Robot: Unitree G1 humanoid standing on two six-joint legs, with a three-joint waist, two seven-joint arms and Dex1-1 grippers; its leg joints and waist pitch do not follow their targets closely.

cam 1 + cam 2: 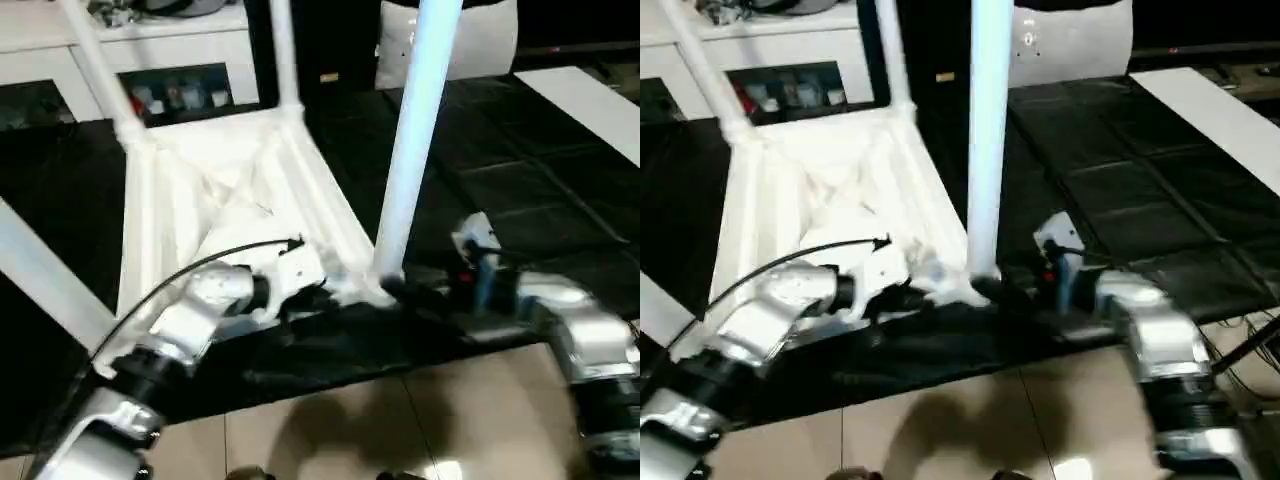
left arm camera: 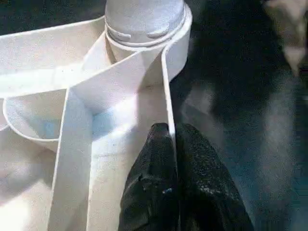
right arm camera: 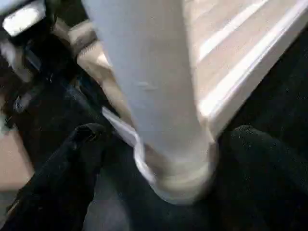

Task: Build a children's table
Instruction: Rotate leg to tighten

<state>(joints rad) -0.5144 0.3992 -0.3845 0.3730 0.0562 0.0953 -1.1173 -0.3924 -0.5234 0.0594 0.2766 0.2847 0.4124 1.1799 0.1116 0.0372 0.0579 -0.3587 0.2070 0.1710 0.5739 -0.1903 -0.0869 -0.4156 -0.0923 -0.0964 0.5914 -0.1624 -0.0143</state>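
Note:
The children's table lies upside down on the black mat, its ribbed underside [image 1: 230,190] facing up. Two white legs [image 1: 100,70] [image 1: 283,50] stand in the far corner sockets, and a third [image 1: 40,275] crosses at the left. The near right leg [image 1: 415,130] stands upright in its corner socket [image 2: 144,19]. My left gripper [image 2: 174,132] is shut on the table top's thin rim wall just beside that socket. My right gripper [image 3: 166,132] is open, one finger [image 3: 82,144] on each side of the leg's base [image 3: 178,163], not touching it.
A long white cabinet [image 1: 150,50] with glass-fronted openings runs along the back. A white cushion [image 1: 480,40] sits behind the table, and a white board [image 1: 590,100] lies at the far right. The black mat [image 1: 520,180] ends at tan floor tiles [image 1: 400,420] in front.

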